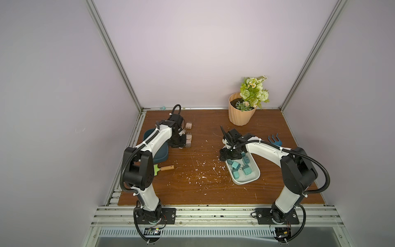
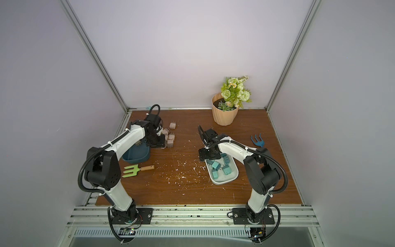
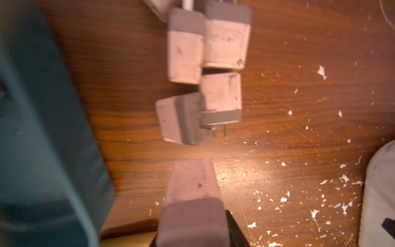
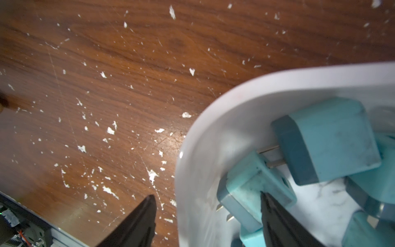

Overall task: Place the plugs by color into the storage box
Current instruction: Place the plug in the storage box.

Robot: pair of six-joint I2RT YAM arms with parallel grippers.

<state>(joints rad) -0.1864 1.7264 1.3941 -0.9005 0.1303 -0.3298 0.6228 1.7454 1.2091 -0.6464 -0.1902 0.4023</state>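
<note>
A tan plug (image 3: 192,186) is clamped between the jaws of the left gripper (image 3: 192,235), its grey prong end nearest the camera, just beside the wall of the blue bin (image 3: 42,149). Just past it, four more tan plugs (image 3: 221,96) are seen lying close together on the table (image 1: 203,139), two of them side by side and touching. The jaws of the right gripper (image 4: 207,224) are spread wide across the rim of the white tray (image 4: 213,119): one finger is placed outside, over the table, and the other inside, over a teal plug (image 4: 245,192); whether it is touched cannot be told, and nothing is gripped. The other teal plugs (image 1: 235,164) are piled loosely in the same tray. White flecks (image 4: 110,130) are scattered over the wood between the two containers. A green fork (image 2: 131,171) is laid near the bin, a blue fork (image 2: 257,140) beyond the tray, and a pot (image 1: 240,115) of flowers is set at the back wall.
</note>
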